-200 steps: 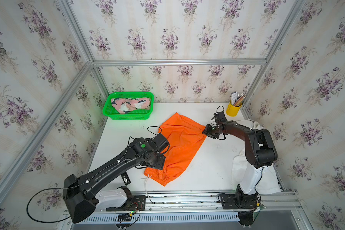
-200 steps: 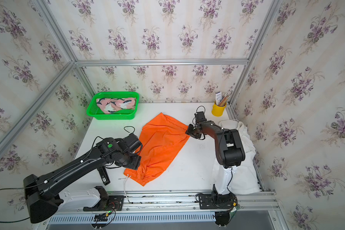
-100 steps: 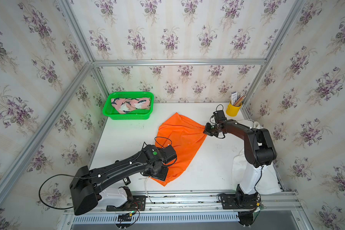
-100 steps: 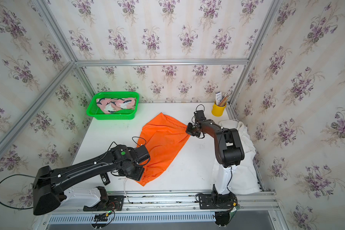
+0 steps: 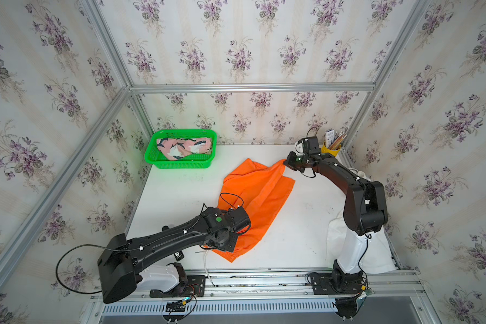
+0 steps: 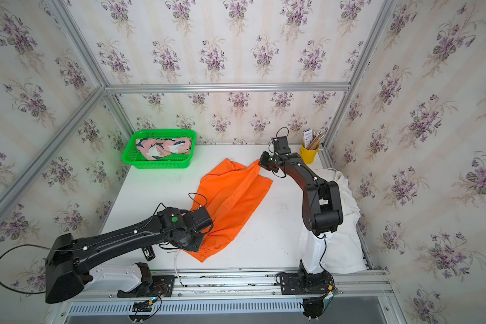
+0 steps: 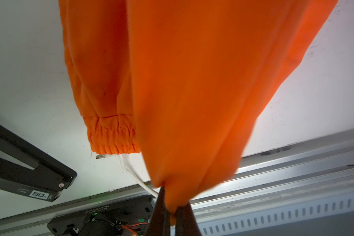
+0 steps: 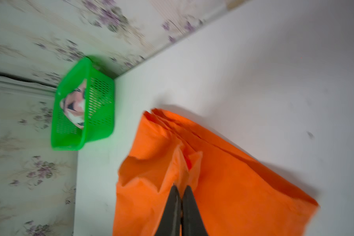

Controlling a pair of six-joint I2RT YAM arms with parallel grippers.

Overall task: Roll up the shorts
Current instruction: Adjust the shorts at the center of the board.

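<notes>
White table [image 5: 174, 202] bears orange shorts [image 5: 261, 193], left jaws and right jaws each clamped on opposite ends.

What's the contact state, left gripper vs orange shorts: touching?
Touching. The left wrist view shows the left gripper shut on a bunched fold of the orange shorts, with the cloth pinched in its closed jaws.

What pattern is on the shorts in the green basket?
Pink shorts, navy-and-white print; clearest in a top view.
</notes>
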